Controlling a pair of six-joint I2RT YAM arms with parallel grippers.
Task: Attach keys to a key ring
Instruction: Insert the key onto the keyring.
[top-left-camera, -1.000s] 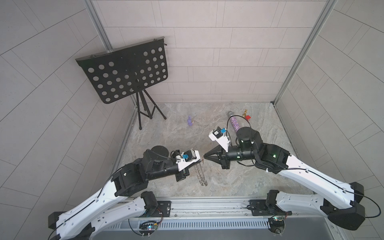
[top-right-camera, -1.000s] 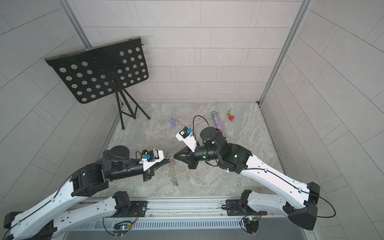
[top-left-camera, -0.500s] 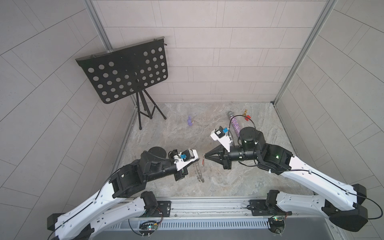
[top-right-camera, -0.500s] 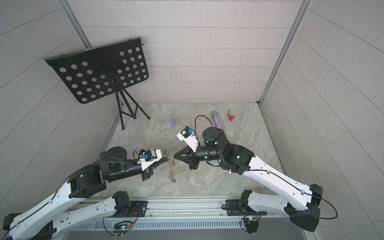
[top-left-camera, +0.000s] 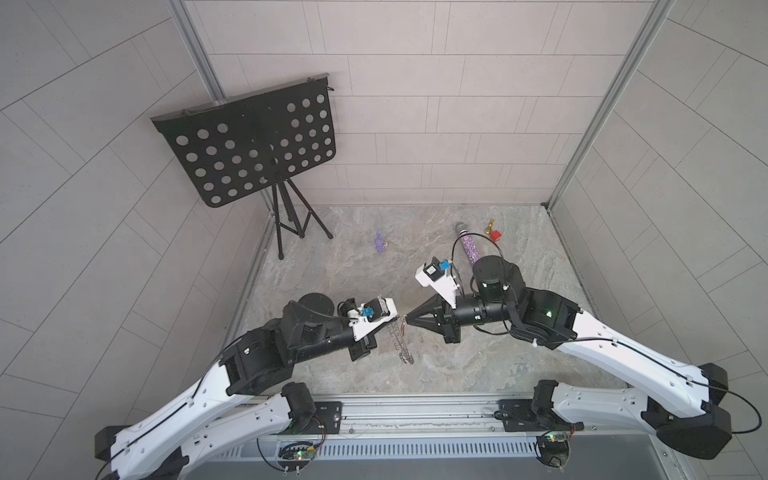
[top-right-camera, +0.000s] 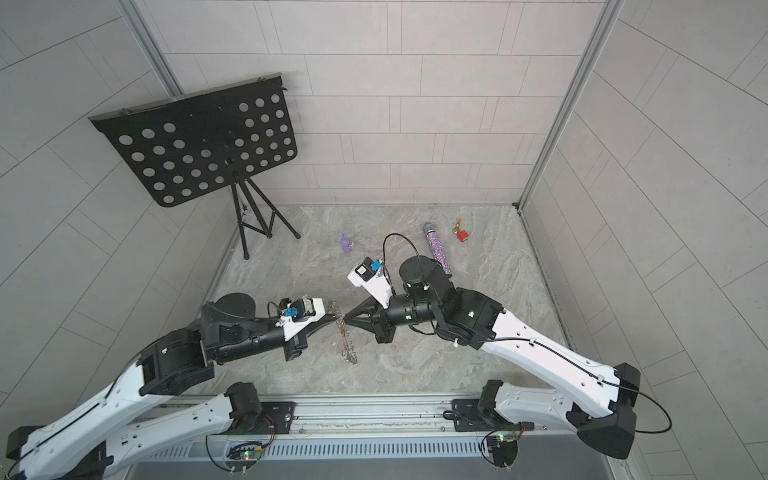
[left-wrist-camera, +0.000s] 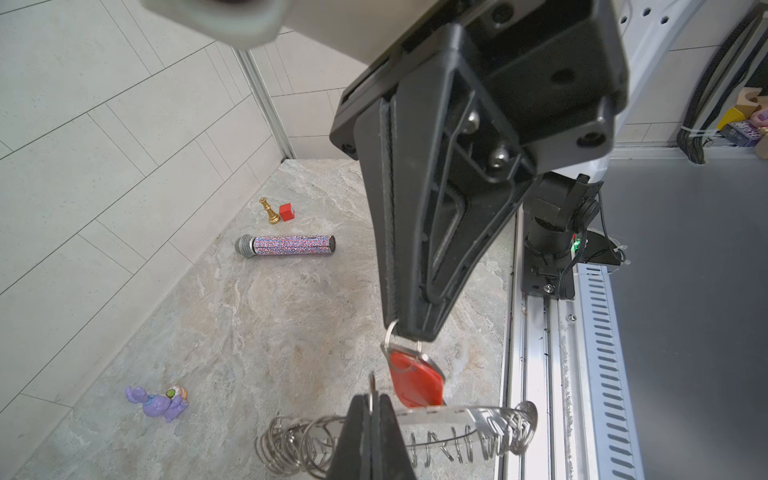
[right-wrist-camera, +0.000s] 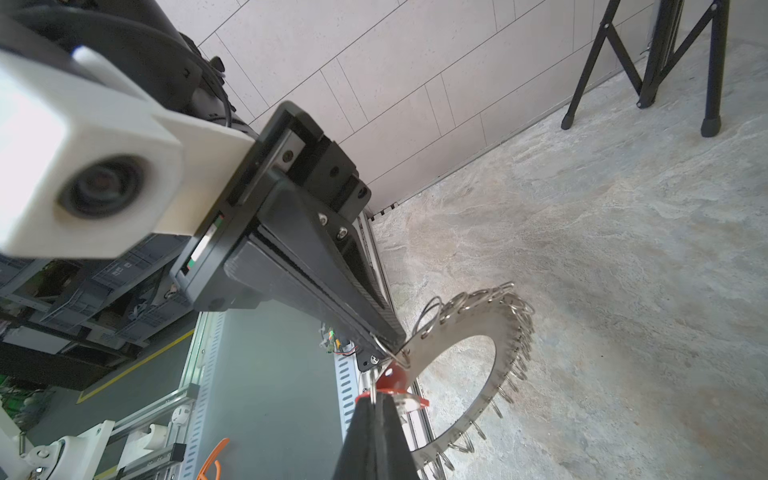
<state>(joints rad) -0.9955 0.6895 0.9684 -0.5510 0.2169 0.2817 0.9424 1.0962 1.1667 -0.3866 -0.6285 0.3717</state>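
1. Left gripper (left-wrist-camera: 371, 409): jaws clenched on the rim of the key ring (left-wrist-camera: 440, 415). The disc is held on edge over the near-middle of the table (top-left-camera: 353, 270), and both top views show it as a thin line.
2. The disc's low edge hangs well clear of the table.
3. Right gripper (left-wrist-camera: 411, 328): jaws clenched on the key (left-wrist-camera: 411, 380), gripping the silver loop at its top. The red tag hangs just past the fingertips.
4. The two gripper tips face each other, almost touching. The key sits against the disc's rim, just beside the left gripper's hold. Cannot tell whether it is threaded on a wire loop.
5. Far right of table: glitter microphone (left-wrist-camera: 291, 246), gold chess piece (left-wrist-camera: 270, 212) and red cube (left-wrist-camera: 286, 212), near each other.
6. Purple toy figure (left-wrist-camera: 158, 401) at far middle; black music stand (top-left-camera: 249, 149) in the far left corner.
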